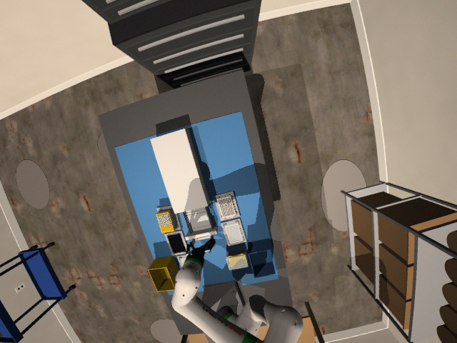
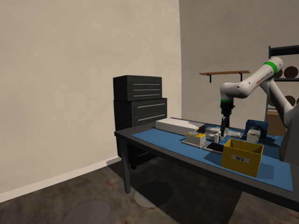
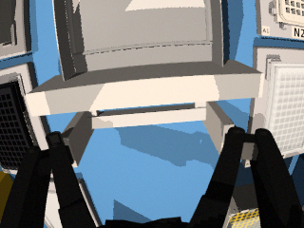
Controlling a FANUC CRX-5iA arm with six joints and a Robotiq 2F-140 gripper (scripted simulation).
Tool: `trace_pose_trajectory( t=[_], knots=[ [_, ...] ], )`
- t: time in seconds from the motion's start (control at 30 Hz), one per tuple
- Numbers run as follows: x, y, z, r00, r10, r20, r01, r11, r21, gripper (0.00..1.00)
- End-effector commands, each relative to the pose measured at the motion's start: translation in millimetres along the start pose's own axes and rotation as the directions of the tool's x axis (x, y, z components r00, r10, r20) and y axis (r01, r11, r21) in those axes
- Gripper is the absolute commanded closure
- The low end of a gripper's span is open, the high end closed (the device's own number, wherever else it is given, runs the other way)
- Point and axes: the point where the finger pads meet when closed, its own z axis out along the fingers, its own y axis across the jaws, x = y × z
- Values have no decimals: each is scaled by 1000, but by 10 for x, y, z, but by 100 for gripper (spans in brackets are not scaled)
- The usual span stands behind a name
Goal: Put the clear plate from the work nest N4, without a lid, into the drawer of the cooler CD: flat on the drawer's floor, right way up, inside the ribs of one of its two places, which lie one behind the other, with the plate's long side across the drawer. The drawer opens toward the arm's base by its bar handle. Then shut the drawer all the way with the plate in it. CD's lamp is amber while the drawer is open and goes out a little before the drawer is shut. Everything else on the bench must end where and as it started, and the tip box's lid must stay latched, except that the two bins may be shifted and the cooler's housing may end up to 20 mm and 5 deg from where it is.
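Only the wrist view shows the gripper's fingers spread wide near the open drawer's (image 3: 142, 32) bar handle (image 3: 148, 118).

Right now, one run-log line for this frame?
gripper: fingers spread wide near bar handle | drawer: part open, no plate inside | lamp: amber

The top view looks almost straight down from high above, taking in the whole tabletop (image 1: 140, 121) and surrounding floor. The exterior view stands low and off to one side, well back, facing across the tabletop (image 2: 154, 149) toward the arm. The wrist view looks down past the gripper (image 3: 152, 152), very near the open drawer (image 3: 142, 32). All three share that drawer (image 1: 199, 221).
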Motion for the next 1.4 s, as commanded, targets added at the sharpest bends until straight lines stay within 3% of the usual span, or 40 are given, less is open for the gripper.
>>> trace_pose_trajectory(
  t=[0.0, 1.37],
  knots=[
    [-28, -1, -1, 1000, 0, 0, 0, 1000, 0, 100],
    [-73, -1, -1, 1000, 0, 0, 0, 1000, 0, 100]
  ],
)
